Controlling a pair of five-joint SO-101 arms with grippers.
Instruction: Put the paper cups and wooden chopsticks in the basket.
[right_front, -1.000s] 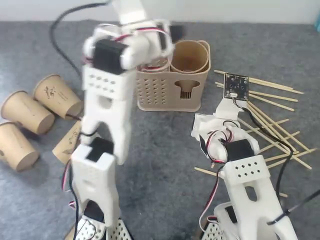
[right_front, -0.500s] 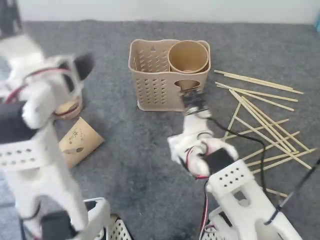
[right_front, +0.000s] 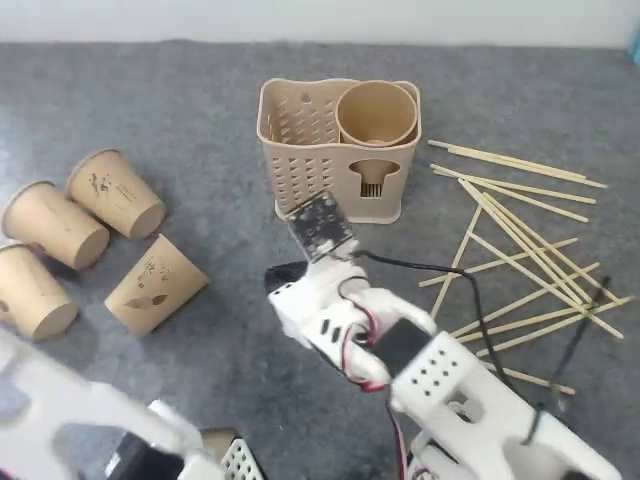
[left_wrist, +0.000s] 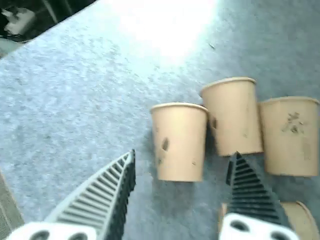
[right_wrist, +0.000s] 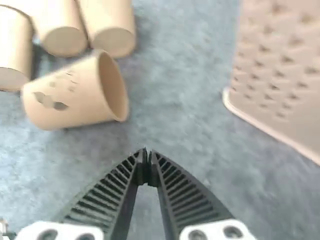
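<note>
A beige slotted basket (right_front: 335, 160) stands at the back centre with one paper cup (right_front: 377, 112) upright in it. Several paper cups lie on their sides at the left, the nearest (right_front: 155, 283) apart from the rest (right_front: 115, 190). Wooden chopsticks (right_front: 520, 250) lie scattered at the right. My right gripper (right_front: 283, 272) is shut and empty, low over the carpet in front of the basket, pointing at the nearest cup (right_wrist: 75, 95). My left gripper (left_wrist: 183, 155) hangs open near three side-by-side cups (left_wrist: 179, 141), holding nothing.
Grey carpet (right_front: 230, 330) covers the table. The left arm (right_front: 50, 395) shows as a blur at the front left corner. The basket wall (right_wrist: 280, 75) is close beside my right gripper (right_wrist: 146, 152). A black cable (right_front: 470, 290) trails over the right arm.
The left arm swung away from the basket to the front left, near the lying cups. The right arm swung left from the chopsticks to in front of the basket.
</note>
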